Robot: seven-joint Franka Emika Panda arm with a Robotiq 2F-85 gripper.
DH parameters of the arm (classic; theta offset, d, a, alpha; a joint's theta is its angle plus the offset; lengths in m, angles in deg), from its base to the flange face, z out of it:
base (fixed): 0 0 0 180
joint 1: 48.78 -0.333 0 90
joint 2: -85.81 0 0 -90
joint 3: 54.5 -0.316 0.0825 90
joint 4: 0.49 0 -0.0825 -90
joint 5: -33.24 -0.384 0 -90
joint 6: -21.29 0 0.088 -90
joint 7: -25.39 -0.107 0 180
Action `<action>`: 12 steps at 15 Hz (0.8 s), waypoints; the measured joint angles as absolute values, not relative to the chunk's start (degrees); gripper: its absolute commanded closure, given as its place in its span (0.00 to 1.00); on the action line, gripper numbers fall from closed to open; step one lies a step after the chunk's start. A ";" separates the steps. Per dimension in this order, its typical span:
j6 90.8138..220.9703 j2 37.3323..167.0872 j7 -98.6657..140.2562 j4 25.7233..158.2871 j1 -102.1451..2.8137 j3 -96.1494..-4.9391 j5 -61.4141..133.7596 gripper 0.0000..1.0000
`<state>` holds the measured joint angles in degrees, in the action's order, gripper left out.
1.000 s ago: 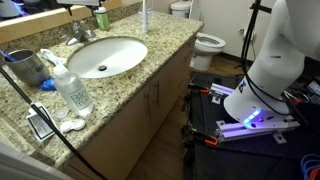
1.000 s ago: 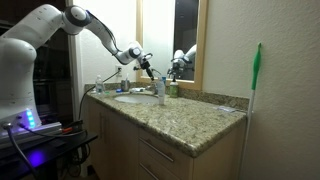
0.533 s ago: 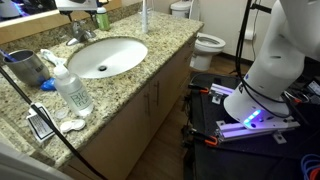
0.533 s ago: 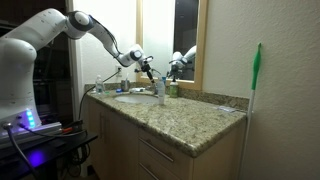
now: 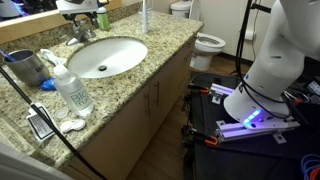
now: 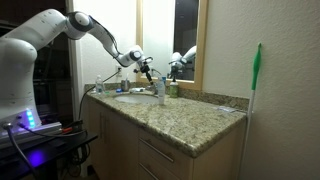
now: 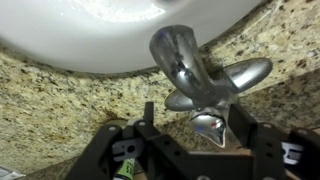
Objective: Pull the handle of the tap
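In the wrist view the silvery tap [image 7: 185, 60] stands on the granite behind the white basin [image 7: 80, 30], its curved spout reaching over the basin rim. The tap's short handle [image 7: 205, 125] lies between the two black fingers of my gripper [image 7: 195, 125]. The gripper is open, and a gap shows on the left side of the handle. In both exterior views the gripper [image 5: 80, 8] [image 6: 148, 68] hangs over the tap [image 5: 78, 32] at the back of the basin [image 5: 105, 55]. The handle is too small to make out there.
A clear pump bottle [image 5: 72, 88] stands at the front left of the counter, with a dark cup [image 5: 28, 68] behind it. A tall white stick [image 5: 144, 15] stands right of the tap. A toilet [image 5: 207, 42] lies beyond the counter. A green brush [image 6: 256, 70] leans on the wall.
The gripper has come down slightly onto the tap over the last second. It now shows at the top edge of an exterior view.
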<state>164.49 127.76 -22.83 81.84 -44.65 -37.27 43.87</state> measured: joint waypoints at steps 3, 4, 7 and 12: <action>162.92 128.71 -24.33 80.62 -45.50 -36.99 43.87 0.76; 162.27 128.82 -24.97 80.23 -45.73 -36.99 43.87 0.82; 160.51 128.90 -27.10 79.03 -45.96 -36.95 43.70 0.92; 161.01 128.79 -31.27 79.00 -46.04 -36.70 43.15 0.92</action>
<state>161.01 128.79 -31.27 79.00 -46.04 -36.70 43.15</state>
